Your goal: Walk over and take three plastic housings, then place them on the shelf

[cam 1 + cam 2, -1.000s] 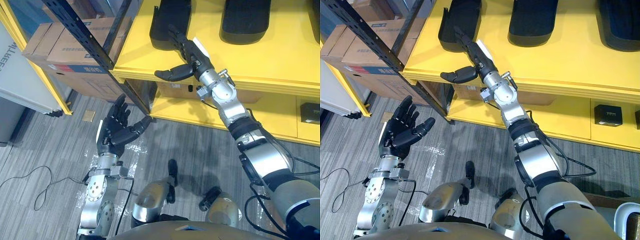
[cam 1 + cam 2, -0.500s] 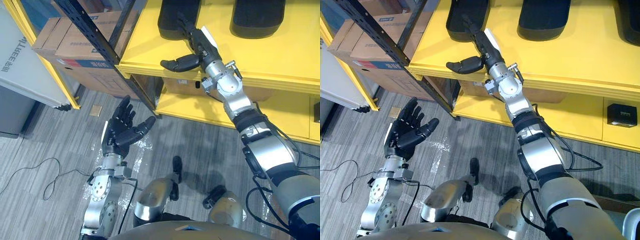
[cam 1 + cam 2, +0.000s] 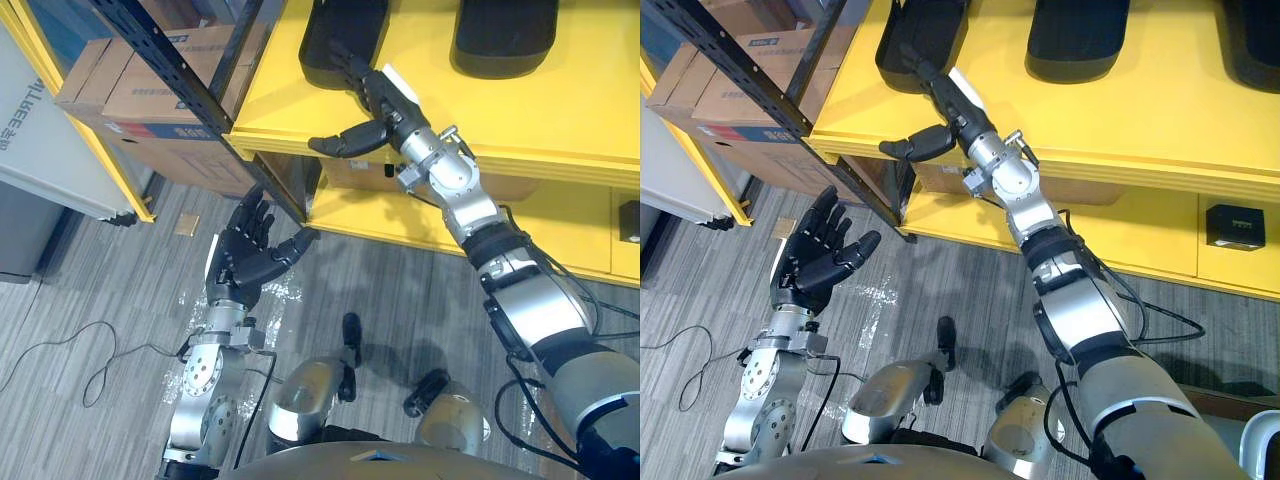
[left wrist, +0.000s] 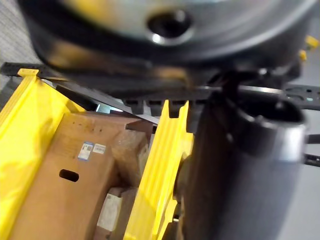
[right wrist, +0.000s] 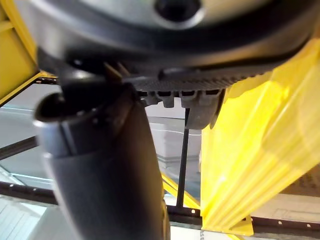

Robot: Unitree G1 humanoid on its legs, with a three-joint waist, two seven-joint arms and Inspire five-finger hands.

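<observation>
Three black plastic housings lie on the yellow shelf (image 3: 560,110): the left housing (image 3: 340,35), a middle one (image 3: 505,30) and a third (image 3: 1252,40) at the far right. My right hand (image 3: 385,100) stretches over the shelf's front edge, open. Its straight fingers reach the near end of the left housing, and its thumb (image 3: 345,140) sticks out in front of the shelf edge. My left hand (image 3: 245,262) hovers high over the floor, open and palm up, holding nothing.
A dark metal rack upright (image 3: 170,70) slants past cardboard boxes (image 3: 150,95) at the left. A yellow frame post (image 3: 80,130) and a white panel (image 3: 40,140) stand further left. On the lower yellow shelf sit a cardboard box (image 3: 350,178) and a small black box (image 3: 1227,225).
The whole picture has shifted slightly, so the camera moved. Both hands keep their pose; the right hand's fingers stay by the left housing.
</observation>
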